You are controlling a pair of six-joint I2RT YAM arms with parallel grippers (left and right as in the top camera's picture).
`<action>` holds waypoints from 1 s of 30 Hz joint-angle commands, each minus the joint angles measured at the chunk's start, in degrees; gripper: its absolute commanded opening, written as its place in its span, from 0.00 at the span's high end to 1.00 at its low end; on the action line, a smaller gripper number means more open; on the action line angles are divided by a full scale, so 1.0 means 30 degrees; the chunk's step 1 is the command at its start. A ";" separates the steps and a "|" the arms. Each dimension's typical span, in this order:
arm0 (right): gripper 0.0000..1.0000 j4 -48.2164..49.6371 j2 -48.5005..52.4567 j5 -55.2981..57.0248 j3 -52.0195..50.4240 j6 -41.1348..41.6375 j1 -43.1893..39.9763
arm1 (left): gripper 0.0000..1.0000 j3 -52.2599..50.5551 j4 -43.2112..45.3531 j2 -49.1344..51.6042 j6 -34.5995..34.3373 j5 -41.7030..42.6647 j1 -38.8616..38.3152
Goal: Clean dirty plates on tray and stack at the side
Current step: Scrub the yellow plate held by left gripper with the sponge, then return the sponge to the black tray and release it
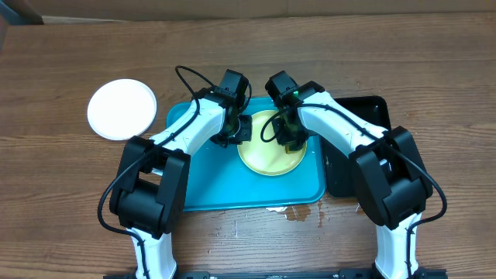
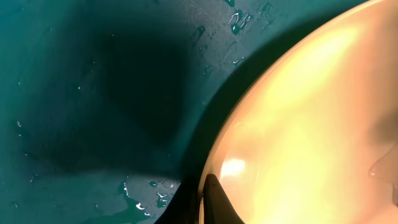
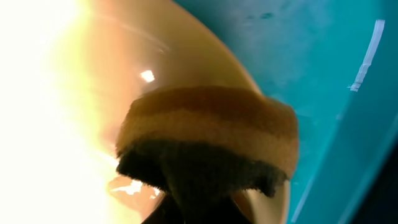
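Observation:
A pale yellow-green plate (image 1: 267, 153) lies on the turquoise tray (image 1: 225, 182). My left gripper (image 1: 242, 132) is shut on the plate's left rim; the left wrist view shows its fingers (image 2: 208, 202) pinching the plate's edge (image 2: 298, 124) over the wet tray (image 2: 93, 93). My right gripper (image 1: 291, 138) is shut on a yellow sponge with a dark scrub side (image 3: 205, 140) and presses it on the plate (image 3: 93, 93). A white plate (image 1: 122, 108) lies on the table left of the tray. A third plate is not in view.
A narrow black tray (image 1: 364, 108) lies right of the turquoise tray, partly under my right arm. A small wet spill (image 1: 298, 213) sits on the wooden table by the tray's front edge.

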 commanded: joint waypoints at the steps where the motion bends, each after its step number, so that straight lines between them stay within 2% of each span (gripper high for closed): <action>1: 0.90 0.0342 -0.0328 -0.3577 -0.0488 -0.0306 0.0160 | 0.96 -0.0240 -0.0124 0.0561 -0.0299 -0.0597 0.0007; 7: 0.96 0.1275 -0.0328 -0.6091 -0.0437 0.0087 -0.0284 | 0.96 -0.0240 -0.0095 0.0561 -0.0299 -0.0590 -0.0015; 11: 0.96 0.1384 -0.0357 -0.7854 0.0750 0.0277 -0.1260 | 0.96 -0.0240 -0.0117 0.0561 -0.0291 -0.0597 -0.0015; 15: 0.96 0.0058 -0.0612 -1.1817 0.3402 0.0262 -0.2776 | 0.96 -0.0240 -0.0117 0.0561 -0.0291 -0.0597 -0.0015; 18: 0.96 -0.1362 -0.0969 -1.3274 0.4911 0.0102 -0.3679 | 0.96 -0.0240 -0.0117 0.0561 -0.0291 -0.0605 -0.0007; 23: 0.96 -0.4051 -0.2091 -1.2990 0.5916 -0.1107 -0.5173 | 0.96 -0.0240 -0.0124 0.0561 -0.0291 -0.0597 -0.0015; 30: 0.96 -0.7300 -0.2637 -0.8160 0.5741 -0.1180 -0.8029 | 0.93 -0.0240 -0.0117 0.0561 -0.0299 -0.0597 -0.0015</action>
